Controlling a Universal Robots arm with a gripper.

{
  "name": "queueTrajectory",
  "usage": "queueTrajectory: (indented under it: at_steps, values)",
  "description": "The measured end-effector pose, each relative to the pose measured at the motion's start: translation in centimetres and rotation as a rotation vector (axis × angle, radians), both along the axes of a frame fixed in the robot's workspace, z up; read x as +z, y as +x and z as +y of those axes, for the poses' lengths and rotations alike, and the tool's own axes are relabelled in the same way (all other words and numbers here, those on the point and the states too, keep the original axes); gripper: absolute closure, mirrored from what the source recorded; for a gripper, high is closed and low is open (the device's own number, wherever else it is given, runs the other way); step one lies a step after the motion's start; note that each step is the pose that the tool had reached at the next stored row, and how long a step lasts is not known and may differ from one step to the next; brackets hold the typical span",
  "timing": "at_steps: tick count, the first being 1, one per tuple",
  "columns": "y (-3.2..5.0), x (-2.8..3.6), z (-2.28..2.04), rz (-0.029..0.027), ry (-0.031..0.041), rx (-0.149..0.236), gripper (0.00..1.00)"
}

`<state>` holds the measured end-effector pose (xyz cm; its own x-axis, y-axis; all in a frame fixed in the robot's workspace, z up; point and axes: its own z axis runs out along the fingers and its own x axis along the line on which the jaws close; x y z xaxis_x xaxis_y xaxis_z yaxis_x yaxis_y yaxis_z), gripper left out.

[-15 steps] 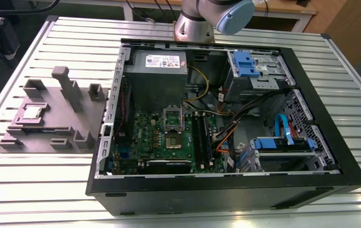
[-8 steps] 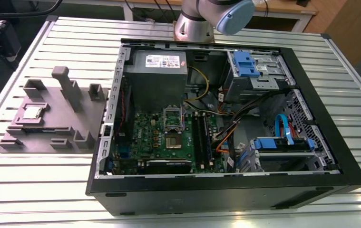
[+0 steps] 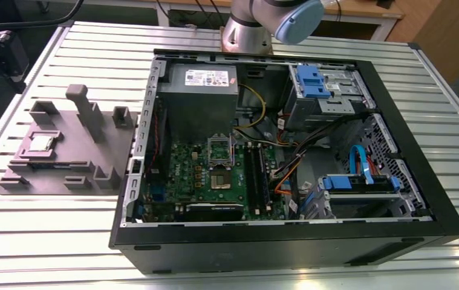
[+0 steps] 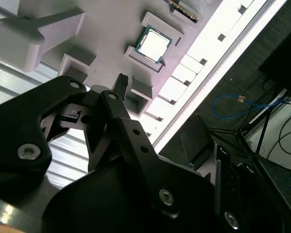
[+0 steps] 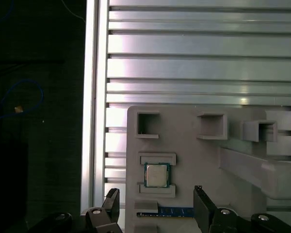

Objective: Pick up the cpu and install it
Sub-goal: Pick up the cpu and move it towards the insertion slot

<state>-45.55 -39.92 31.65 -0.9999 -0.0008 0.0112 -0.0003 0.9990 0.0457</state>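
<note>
The cpu (image 5: 157,175) is cradled in a recess of the block (image 5: 194,160), seemingly for location; the end effector (image 5: 155,194) is held spread and empty, facing that block.

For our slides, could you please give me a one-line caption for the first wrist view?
Open gripper hovers near the cpu, which lies between two ridges on the grey block.

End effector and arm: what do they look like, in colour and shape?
The end effector is matte black: chunky angular link plates joined by silver screw heads, ending in two slim dark fingers. In the exterior view, the arm is a silvery-grey tube with a rounded pale blue cap at its joint.
</note>
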Motion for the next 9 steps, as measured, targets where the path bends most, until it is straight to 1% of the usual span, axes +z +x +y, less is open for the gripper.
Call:
queueTrajectory:
  at_steps: [9]
  values:
    - [0.0,-0.2,0.0,0.0001,0.0,0.0,0.29]
